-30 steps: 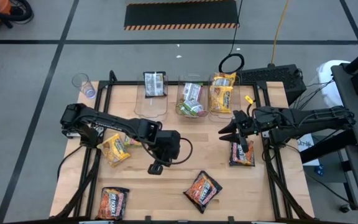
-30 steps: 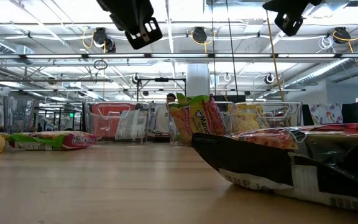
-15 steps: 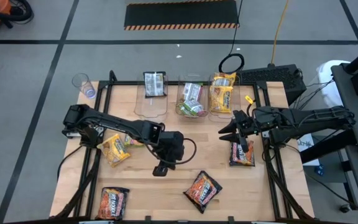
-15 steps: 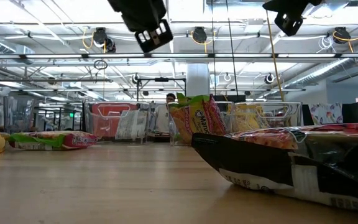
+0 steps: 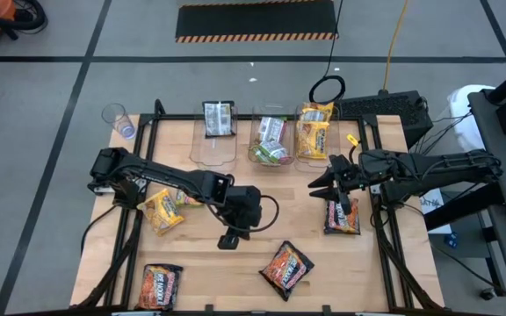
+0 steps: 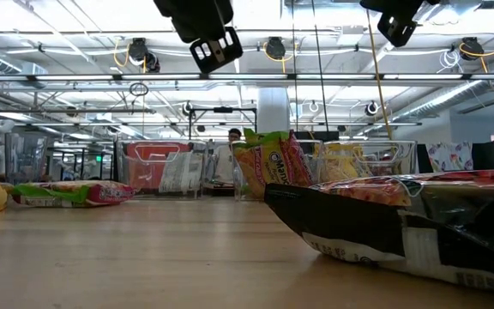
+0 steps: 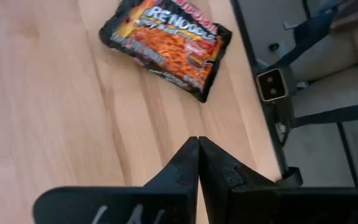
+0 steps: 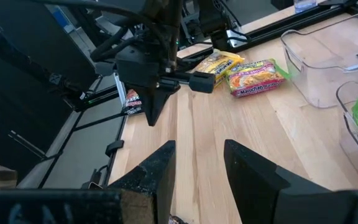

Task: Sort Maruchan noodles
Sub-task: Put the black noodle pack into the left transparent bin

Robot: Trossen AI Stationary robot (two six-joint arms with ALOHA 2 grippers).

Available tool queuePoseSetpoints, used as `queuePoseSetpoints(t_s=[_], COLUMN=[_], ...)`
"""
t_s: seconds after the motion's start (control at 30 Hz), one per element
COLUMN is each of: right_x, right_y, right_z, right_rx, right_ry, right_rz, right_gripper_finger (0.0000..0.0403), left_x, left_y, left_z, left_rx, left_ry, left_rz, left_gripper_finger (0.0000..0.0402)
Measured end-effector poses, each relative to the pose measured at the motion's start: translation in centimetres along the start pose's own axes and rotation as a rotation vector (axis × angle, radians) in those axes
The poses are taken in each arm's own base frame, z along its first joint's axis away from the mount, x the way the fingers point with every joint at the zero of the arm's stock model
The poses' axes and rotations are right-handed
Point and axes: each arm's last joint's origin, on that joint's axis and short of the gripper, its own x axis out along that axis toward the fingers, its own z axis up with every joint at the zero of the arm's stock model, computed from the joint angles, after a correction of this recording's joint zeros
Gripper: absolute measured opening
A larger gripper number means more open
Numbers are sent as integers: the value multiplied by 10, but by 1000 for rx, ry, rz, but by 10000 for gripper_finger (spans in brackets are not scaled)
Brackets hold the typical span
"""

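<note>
High view: Maruchan noodles lie scattered over the wooden table. A dark packet with an orange-red face rests near the front edge, its long axis diagonal; another dark packet lies at the front left corner; a yellow packet sits diagonally at left. A further dark packet lies under the right gripper, long axis running front to back. Three clear bins along the far edge hold sorted packets. The left gripper hangs over bare wood mid-table.

Low view: a dark packet fills the right foreground, lying flat.

Left wrist view: the fingers are pressed together, empty, over bare wood short of the dark packet, which lies slantwise.

Right wrist view: the fingers stand part open, empty; yellow and green-edged packets lie beyond.
</note>
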Motion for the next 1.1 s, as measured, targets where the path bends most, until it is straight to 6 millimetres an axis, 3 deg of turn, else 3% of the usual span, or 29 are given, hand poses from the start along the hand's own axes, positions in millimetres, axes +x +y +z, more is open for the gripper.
queuePoseSetpoints(t_s=[0.4, 0.7, 1.1], right_x=[0, 0, 0], right_y=[0, 0, 0], right_z=[0, 0, 0], right_rx=[0, 0, -30], right_ry=[0, 0, 0], right_rz=[0, 0, -1], right_gripper_finger=[130, 130, 130], left_x=[7, 39, 66], left_y=[1, 12, -14], left_z=[-1, -8, -17], left_rx=[28, 27, 507], left_ry=[18, 106, 175], left_rz=[66, 69, 25], left_gripper_finger=[70, 99, 99])
